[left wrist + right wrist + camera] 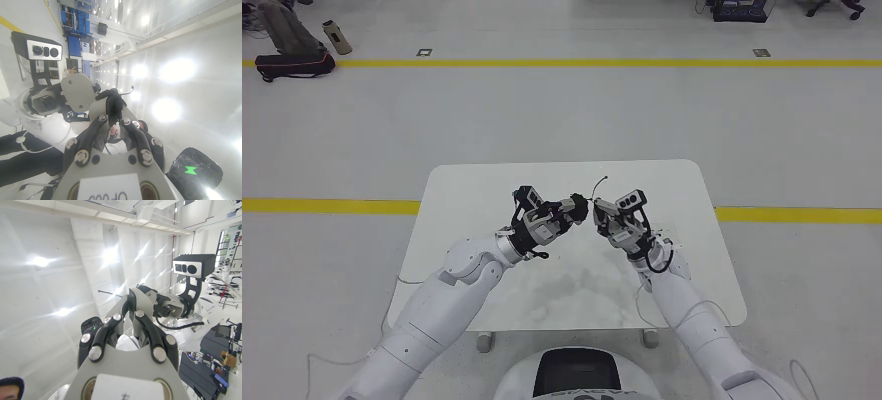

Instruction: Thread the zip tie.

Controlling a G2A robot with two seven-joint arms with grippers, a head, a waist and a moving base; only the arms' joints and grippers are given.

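Both grippers hang close together above the middle of the white table (462, 210), tips almost touching. A thin black zip tie (598, 186) sticks up and away from where they meet, curving at its free end. My left gripper (579, 208) is shut, and the zip tie (127, 92) comes out of its fingertips (116, 102). My right gripper (599, 209) is shut too. The zip tie (107, 292) runs out sideways from beside the right gripper's fingertips (130, 303). The stretch of tie between the two grippers is hidden by the fingers.
The table top around the arms is bare white, with its far edge (562, 163) a little beyond the grippers. On the floor far off at the back left lie a dark bag (292, 62) and a small container (338, 38).
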